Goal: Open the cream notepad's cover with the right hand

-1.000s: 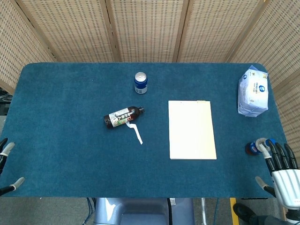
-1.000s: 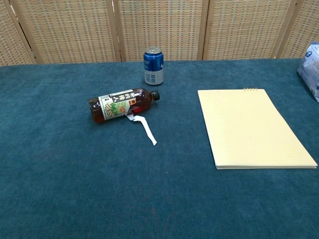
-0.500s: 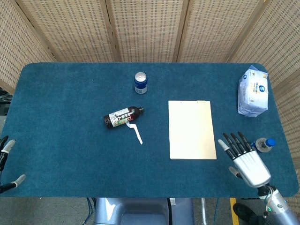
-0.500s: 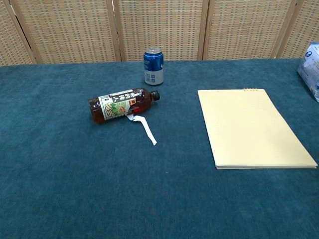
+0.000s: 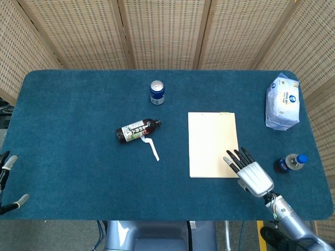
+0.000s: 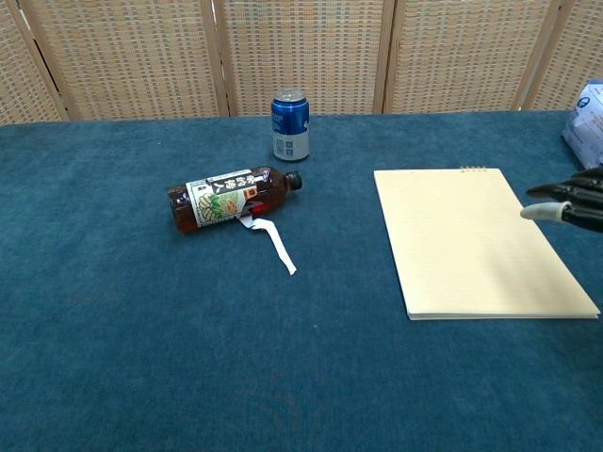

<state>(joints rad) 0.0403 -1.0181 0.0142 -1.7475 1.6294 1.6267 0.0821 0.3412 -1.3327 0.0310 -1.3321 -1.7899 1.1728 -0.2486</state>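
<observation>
The cream notepad [image 5: 212, 143] [image 6: 476, 240] lies flat and closed on the blue table [image 5: 78, 120], right of centre, its bound edge at the far end. My right hand [image 5: 250, 173] [image 6: 570, 201] hovers over the pad's near right corner, fingers spread and pointing toward the pad, holding nothing. In the chest view only its fingertips [image 6: 539, 212] reach in from the right edge, above the pad's right side. My left hand [image 5: 7, 180] shows only as fingertips at the lower left edge of the head view, over the table's front left corner.
A brown bottle [image 5: 137, 129] lies on its side left of the pad with a white strip [image 5: 152, 148] beside it. A blue can [image 5: 157, 92] stands behind it. A white packet [image 5: 282, 102] sits at the far right, and a blue-capped bottle [image 5: 288, 163] lies right of my right hand.
My right hand has moved left from the table's right front edge to over the notepad's near right corner, uncovering the blue-capped bottle. The notepad and the left hand have not moved.
</observation>
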